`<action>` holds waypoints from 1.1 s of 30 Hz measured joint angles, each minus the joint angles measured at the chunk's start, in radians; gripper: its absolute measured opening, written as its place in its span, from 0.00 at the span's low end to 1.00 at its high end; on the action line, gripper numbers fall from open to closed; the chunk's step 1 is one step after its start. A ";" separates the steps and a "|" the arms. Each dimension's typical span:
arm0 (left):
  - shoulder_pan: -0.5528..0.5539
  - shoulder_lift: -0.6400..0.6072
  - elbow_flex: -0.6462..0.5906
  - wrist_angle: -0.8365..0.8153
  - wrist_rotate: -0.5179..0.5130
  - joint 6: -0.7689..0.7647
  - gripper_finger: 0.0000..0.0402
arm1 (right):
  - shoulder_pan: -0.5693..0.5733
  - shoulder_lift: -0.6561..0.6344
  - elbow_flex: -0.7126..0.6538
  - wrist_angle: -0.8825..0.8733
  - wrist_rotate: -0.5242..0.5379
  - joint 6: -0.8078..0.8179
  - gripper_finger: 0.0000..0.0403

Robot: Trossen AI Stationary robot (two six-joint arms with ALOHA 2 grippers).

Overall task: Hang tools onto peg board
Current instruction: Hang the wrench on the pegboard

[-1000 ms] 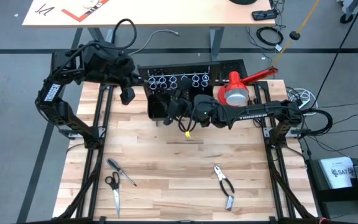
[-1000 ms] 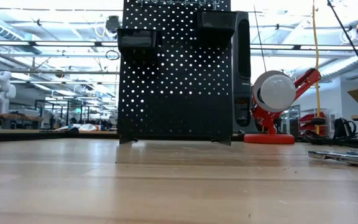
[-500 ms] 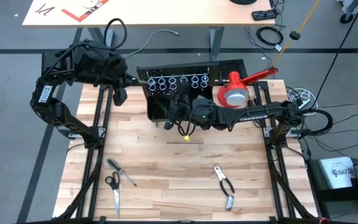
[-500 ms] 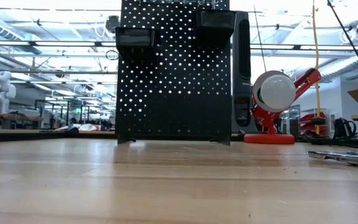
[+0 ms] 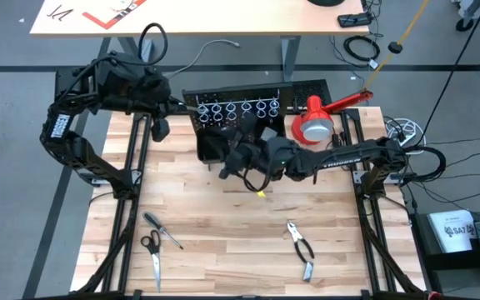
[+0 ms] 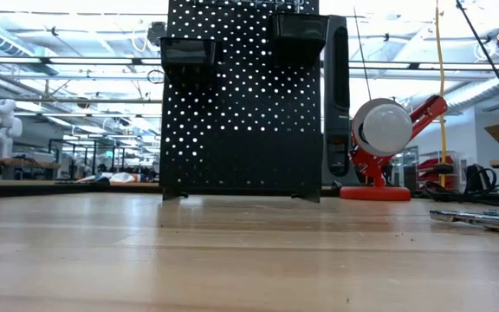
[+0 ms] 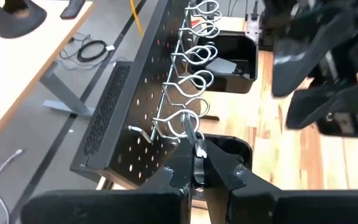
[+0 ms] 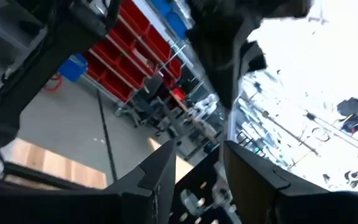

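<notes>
**Left gripper pinching a metal piece at the ring row; right arm in front of the board**

High view — the peg board (image 5: 257, 96) stands at the far edge of the table (image 5: 223, 217), its row of silver rings (image 5: 238, 108) facing the arms. The left gripper (image 5: 192, 108) sits at the left end of that row. The right gripper (image 5: 227, 162) reaches across in front of the board, near a black bin (image 5: 211, 146), with a yellow tag on the arm. On the near left of the table lie the scissors (image 5: 152, 250) and the screwdriver (image 5: 163, 229), just beside each other; the pliers (image 5: 301, 242) and a small silver tool (image 5: 308, 270) lie near right. The red lamp (image 5: 317, 121) stands at the board's right.

Low view — the board rises upright, two black bins (image 6: 189, 56) near its top; lamp to the right, a silver wrench (image 6: 479, 220) flat at the far right. No gripper shows here.

Left wrist view — the fingers (image 7: 224, 171) are nearly closed, nipping a thin silver metal piece (image 7: 197, 155) that stands upright at the nearest ring (image 7: 182, 121).

Right wrist view — the two dark fingers (image 8: 160, 171) stand partly apart; whether they hold anything I cannot tell, the peg board and the room beyond show between them.
</notes>
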 joint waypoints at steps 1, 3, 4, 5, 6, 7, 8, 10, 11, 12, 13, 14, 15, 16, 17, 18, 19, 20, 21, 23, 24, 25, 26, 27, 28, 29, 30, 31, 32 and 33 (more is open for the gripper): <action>0.000 0.000 0.000 0.002 0.000 0.007 0.05 | 0.003 0.000 0.023 -0.024 0.000 -0.001 0.33; 0.000 0.000 0.000 0.004 0.000 0.034 0.05 | 0.009 -0.001 0.068 -0.084 0.000 0.012 0.33; 0.000 0.000 0.000 0.007 0.000 0.047 0.05 | 0.012 -0.001 0.089 -0.119 -0.001 0.022 0.33; 0.000 0.000 0.000 0.011 -0.001 0.056 0.05 | 0.015 -0.001 0.106 -0.149 -0.002 0.036 0.33; 0.000 0.000 0.000 0.016 -0.001 0.068 0.05 | 0.018 -0.001 0.121 -0.178 -0.010 0.048 0.33; 0.000 0.000 0.000 0.024 -0.005 0.078 0.05 | 0.020 -0.001 0.134 -0.200 -0.024 0.059 0.33; 0.000 0.000 0.000 0.035 -0.013 0.087 0.05 | 0.024 -0.001 0.146 -0.215 -0.031 0.069 0.33; 0.000 0.000 0.000 0.057 -0.026 0.104 0.05 | 0.029 -0.001 0.166 -0.245 -0.040 0.082 0.33; 0.000 0.000 0.000 0.065 -0.031 0.106 0.05 | 0.032 -0.001 0.174 -0.259 -0.045 0.087 0.33; 0.000 0.000 0.000 0.075 -0.033 0.107 0.05 | 0.033 -0.001 0.176 -0.267 -0.047 0.091 0.33; 0.000 0.000 0.000 0.084 -0.035 0.111 0.05 | 0.035 -0.001 0.177 -0.273 -0.047 0.094 0.33; 0.000 0.000 0.000 0.090 -0.035 0.118 0.05 | 0.037 -0.001 0.177 -0.277 -0.045 0.094 0.33; 0.000 0.000 0.000 0.089 -0.035 0.119 0.05 | 0.038 -0.001 0.177 -0.282 -0.043 0.094 0.33; 0.000 0.000 0.000 0.085 -0.034 0.113 0.05 | 0.038 -0.001 0.177 -0.288 -0.041 0.094 0.33; 0.000 0.000 0.000 0.077 -0.034 0.102 0.05 | 0.038 -0.001 0.177 -0.295 -0.040 0.098 0.33; 0.000 0.000 0.000 0.063 -0.033 0.096 0.05 | 0.038 -0.001 0.177 -0.304 -0.039 0.105 0.33; 0.000 0.000 0.000 0.046 -0.033 0.089 0.05 | 0.038 -0.001 0.177 -0.313 -0.039 0.112 0.33; 0.000 0.000 0.000 0.027 -0.033 0.078 0.05 | 0.038 -0.001 0.177 -0.322 -0.039 0.118 0.33; 0.000 0.000 0.000 0.012 -0.033 0.068 0.05 | 0.038 -0.001 0.177 -0.327 -0.039 0.122 0.33; 0.000 0.000 0.000 -0.015 -0.033 0.044 0.05 | 0.038 -0.001 0.177 -0.326 -0.039 0.133 0.33; 0.000 0.000 0.000 -0.025 -0.034 0.035 0.05 | 0.038 -0.001 0.177 -0.325 -0.039 0.138 0.33; 0.000 0.000 0.000 -0.029 -0.033 0.024 0.05 | 0.038 -0.001 0.177 -0.325 -0.039 0.139 0.33; 0.000 0.000 0.000 -0.029 -0.033 0.018 0.05 | 0.038 -0.001 0.177 -0.325 -0.039 0.139 0.33; 0.000 0.000 0.000 -0.027 -0.034 0.017 0.05 | 0.038 -0.001 0.177 -0.325 -0.039 0.139 0.33; 0.000 0.000 0.000 -0.023 -0.036 0.016 0.05 | 0.038 -0.001 0.177 -0.325 -0.039 0.139 0.33; 0.000 0.000 0.000 -0.018 -0.040 0.016 0.05 | 0.038 -0.001 0.177 -0.325 -0.039 0.139 0.33; 0.000 0.000 0.000 -0.013 -0.045 0.016 0.05 | 0.038 -0.001 0.177 -0.325 -0.039 0.140 0.33; 0.000 0.000 0.000 -0.009 -0.051 0.016 0.05 | 0.038 -0.001 0.177 -0.327 -0.039 0.142 0.33; 0.000 0.000 0.000 -0.006 -0.056 0.016 0.05 | 0.038 -0.001 0.177 -0.332 -0.039 0.145 0.33; 0.000 0.000 0.000 -0.001 -0.057 0.017 0.05 | 0.038 -0.001 0.177 -0.338 -0.039 0.149 0.33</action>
